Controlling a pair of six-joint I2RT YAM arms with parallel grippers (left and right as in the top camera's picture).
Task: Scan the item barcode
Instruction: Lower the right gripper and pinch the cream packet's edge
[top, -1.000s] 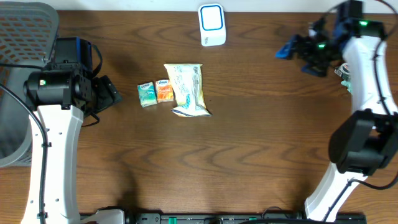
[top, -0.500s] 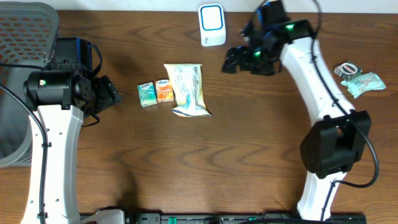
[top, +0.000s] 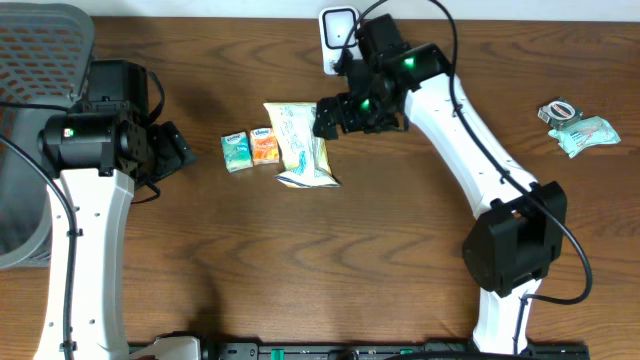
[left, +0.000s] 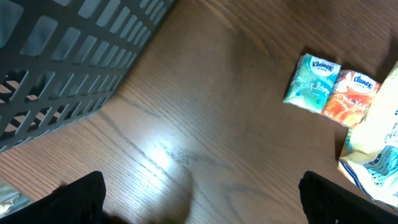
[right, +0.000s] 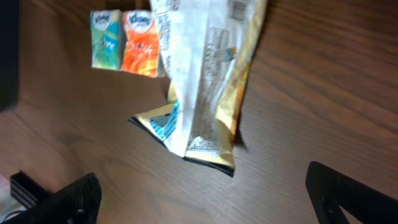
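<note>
Snack bag (top: 300, 145), the item for scanning, lies mid-table in the overhead view. An orange tissue pack (top: 264, 147) and a teal tissue pack (top: 236, 152) sit just to its left, and a white scanner (top: 340, 40) stands at the far edge. The right gripper (top: 323, 118) hangs over the bag's far right edge, jaws spread. The left gripper (top: 180, 150), jaws parted, sits left of the packs beside a grey basket (top: 40, 40). Left wrist view: packs and a corner of the bag at right, fingers (left: 81, 196) wide apart. Right wrist view: bag below, fingers (right: 78, 198) wide apart.

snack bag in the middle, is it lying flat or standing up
Lying flat: the snack bag rests on its broad face on the table, with its printed side facing up.
</note>
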